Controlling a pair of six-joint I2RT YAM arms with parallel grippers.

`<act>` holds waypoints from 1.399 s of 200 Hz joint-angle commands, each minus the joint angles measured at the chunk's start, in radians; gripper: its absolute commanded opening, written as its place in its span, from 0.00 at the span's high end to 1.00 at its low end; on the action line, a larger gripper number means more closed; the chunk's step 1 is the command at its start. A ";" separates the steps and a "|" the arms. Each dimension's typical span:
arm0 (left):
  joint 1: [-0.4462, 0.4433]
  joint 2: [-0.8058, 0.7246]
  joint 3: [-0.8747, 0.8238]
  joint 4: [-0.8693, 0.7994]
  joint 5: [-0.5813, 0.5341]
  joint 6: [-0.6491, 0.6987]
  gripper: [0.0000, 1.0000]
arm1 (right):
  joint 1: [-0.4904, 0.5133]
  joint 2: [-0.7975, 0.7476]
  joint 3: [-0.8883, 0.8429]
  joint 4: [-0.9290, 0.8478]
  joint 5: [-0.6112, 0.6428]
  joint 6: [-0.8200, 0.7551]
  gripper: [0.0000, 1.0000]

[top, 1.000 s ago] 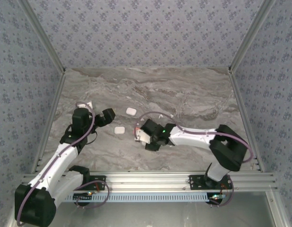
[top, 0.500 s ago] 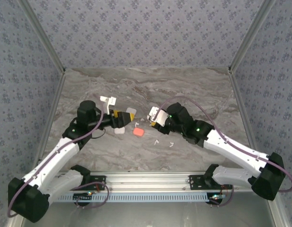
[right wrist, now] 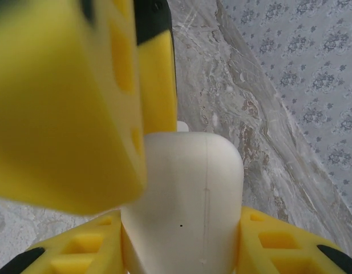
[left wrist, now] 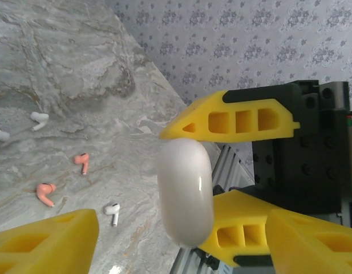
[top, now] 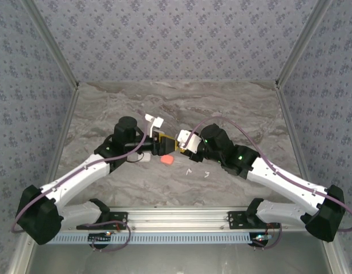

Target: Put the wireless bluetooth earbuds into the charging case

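A white rounded charging case (right wrist: 184, 194) is held off the table, my right gripper (right wrist: 181, 228) shut on its two sides. My left gripper (left wrist: 183, 228) stands open, one finger (left wrist: 44, 240) on either side of that case (left wrist: 184, 197) without touching it. The two grippers meet above the table's middle, left (top: 163, 144) against right (top: 179, 142). On the marble below lie two coral-red earbuds (left wrist: 81, 162) (left wrist: 45, 193) and white earbuds (left wrist: 112, 212) (left wrist: 39, 119). From above, two white earbuds (top: 188, 170) (top: 207, 173) lie just in front of the grippers.
A coral case (top: 167, 160) lies on the table under the grippers. A second white case (top: 144, 156) peeks out beside the left arm. Patterned walls close in the table on three sides, and an aluminium rail (top: 181, 217) runs along the near edge.
My left arm has swung right and brought its open gripper around the white case. The right gripper lifted that case off the table a second ago and has held nearly still since.
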 commanded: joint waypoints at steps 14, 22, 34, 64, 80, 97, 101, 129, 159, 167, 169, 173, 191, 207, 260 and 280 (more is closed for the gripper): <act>-0.023 0.033 0.057 0.061 0.038 0.010 0.35 | 0.008 -0.017 0.040 0.031 -0.008 -0.009 0.61; -0.026 0.038 0.059 0.061 0.042 0.012 0.39 | 0.008 -0.016 0.040 0.032 -0.004 -0.007 0.61; -0.028 0.042 0.062 0.060 0.043 0.014 0.45 | 0.007 -0.016 0.041 0.033 0.000 -0.007 0.61; -0.029 0.042 0.072 0.033 0.045 0.034 0.60 | 0.007 -0.016 0.047 0.028 0.000 0.002 0.60; -0.031 0.046 0.075 0.032 0.046 0.036 0.68 | 0.006 -0.016 0.051 0.026 -0.009 0.008 0.59; -0.031 0.045 0.074 0.038 0.039 0.034 0.76 | 0.003 -0.016 0.055 0.014 -0.023 0.016 0.54; -0.031 0.046 0.074 0.039 0.036 0.034 0.77 | 0.001 -0.016 0.058 0.008 -0.027 0.020 0.53; -0.032 0.040 0.060 0.083 -0.004 0.026 0.85 | -0.036 -0.027 0.077 -0.066 -0.091 0.053 0.35; -0.032 0.034 0.025 0.200 -0.067 0.030 0.94 | -0.140 -0.098 0.050 -0.095 -0.271 0.152 0.11; -0.032 0.035 0.015 0.246 -0.078 0.039 0.95 | -0.178 -0.121 0.029 -0.080 -0.330 0.191 0.08; -0.032 0.034 0.012 0.256 -0.081 0.040 0.95 | -0.190 -0.128 0.025 -0.075 -0.348 0.203 0.07; -0.032 0.035 0.007 0.279 -0.089 0.047 0.96 | -0.214 -0.141 0.013 -0.062 -0.383 0.225 0.06; -0.032 0.035 -0.026 0.385 -0.115 0.090 0.99 | -0.313 -0.196 -0.046 0.031 -0.530 0.346 0.03; -0.032 0.031 -0.047 0.474 -0.137 0.132 1.00 | -0.384 -0.235 -0.096 0.141 -0.619 0.461 0.03; -0.054 0.001 -0.061 0.602 -0.154 0.355 1.00 | -0.484 -0.273 -0.198 0.427 -0.655 0.726 0.04; -0.063 -0.012 -0.067 0.606 -0.144 0.468 1.00 | -0.482 -0.258 -0.192 0.445 -0.645 0.730 0.04</act>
